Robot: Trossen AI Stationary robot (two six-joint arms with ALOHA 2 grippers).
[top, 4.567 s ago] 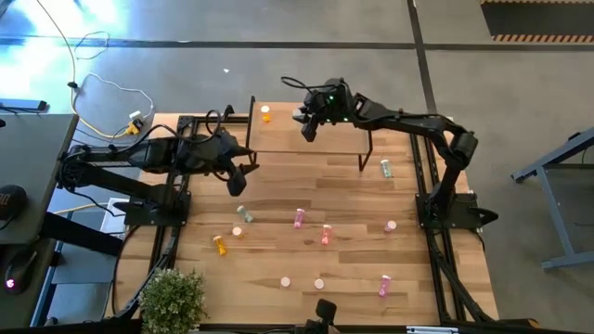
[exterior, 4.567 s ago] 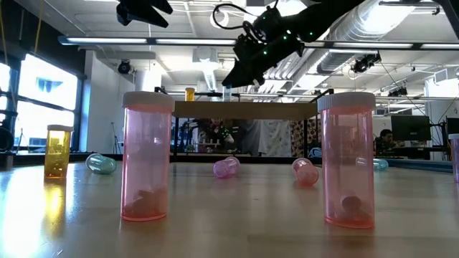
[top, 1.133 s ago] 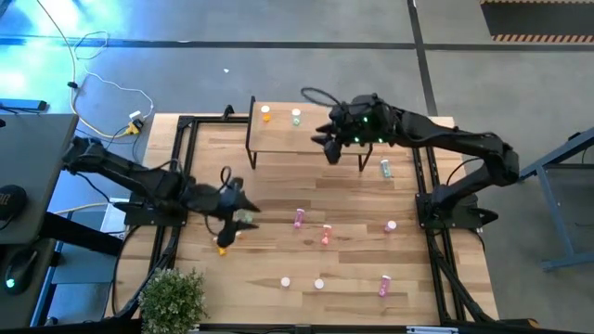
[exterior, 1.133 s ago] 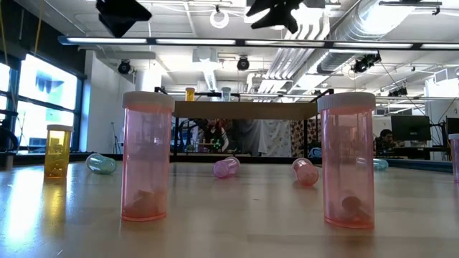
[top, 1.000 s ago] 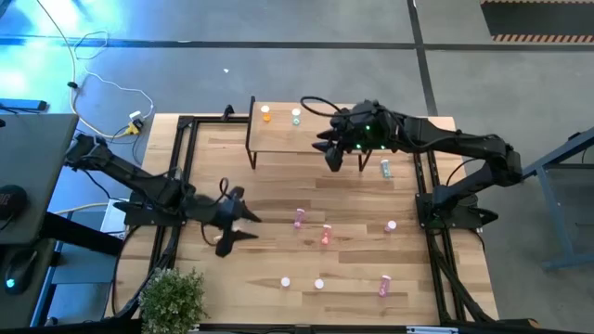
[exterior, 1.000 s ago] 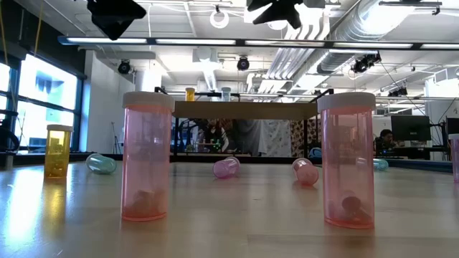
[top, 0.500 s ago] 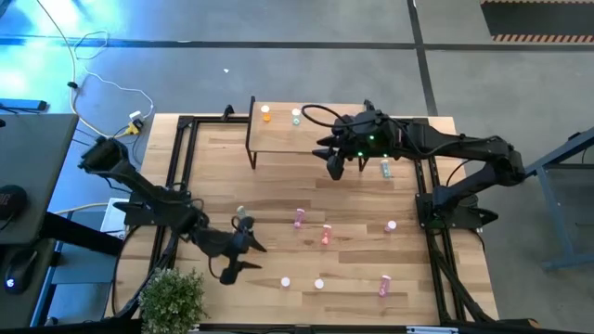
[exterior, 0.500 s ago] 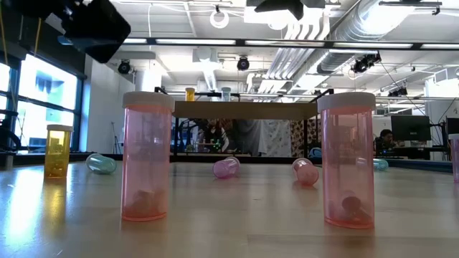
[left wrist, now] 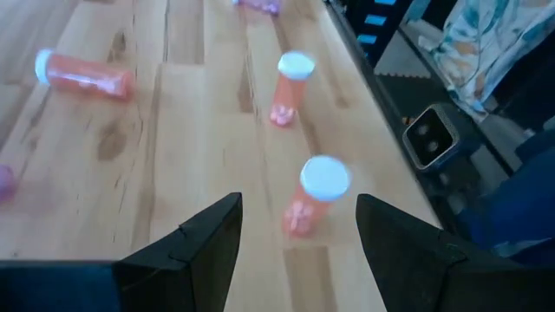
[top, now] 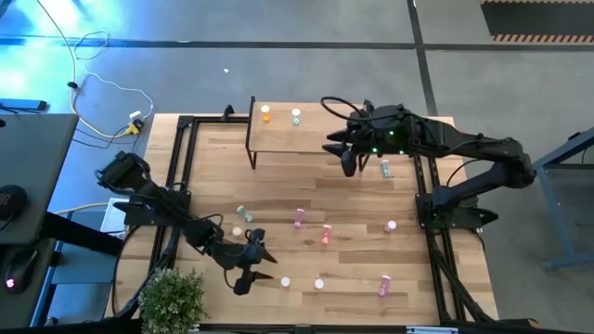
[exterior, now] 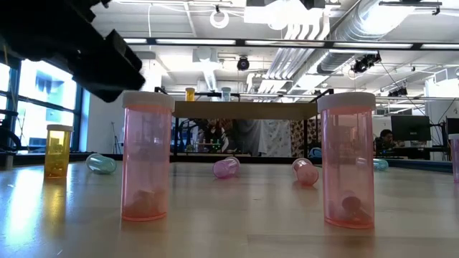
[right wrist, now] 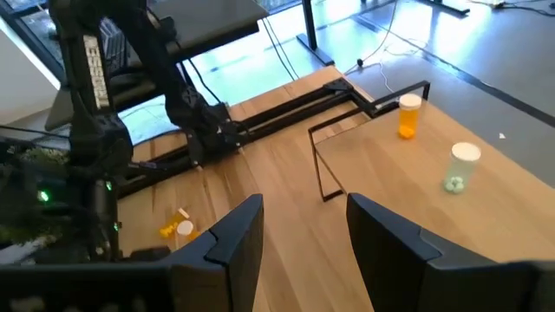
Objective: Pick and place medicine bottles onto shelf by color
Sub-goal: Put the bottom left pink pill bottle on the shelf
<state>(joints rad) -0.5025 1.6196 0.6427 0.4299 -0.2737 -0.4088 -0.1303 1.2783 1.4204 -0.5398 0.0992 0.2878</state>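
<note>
My left gripper (top: 263,265) hangs open low over the table's near part. Its fingers are just short of an upright salmon bottle (left wrist: 313,198) with a white cap, without touching it. A second upright salmon bottle (left wrist: 290,86) stands just beyond, and a third (left wrist: 83,78) lies on its side. The shelf (top: 306,137) at the far edge bears an orange bottle (top: 265,113) and a pale green one (top: 296,116). My right gripper (top: 347,160) hovers open and empty above the shelf's right end.
Loose bottles lie across the table: pale green (top: 243,214), pink (top: 299,219), salmon (top: 326,235), pink (top: 391,225), green (top: 386,168), pink (top: 383,286), and orange (right wrist: 178,230) near the left arm. A potted plant (top: 173,299) stands at the near left corner.
My left gripper has swung toward the table's near edge and sunk low, coming up to the upright salmon bottles; it stays open. My right gripper has drifted a little toward the table's right edge, above the shelf's end.
</note>
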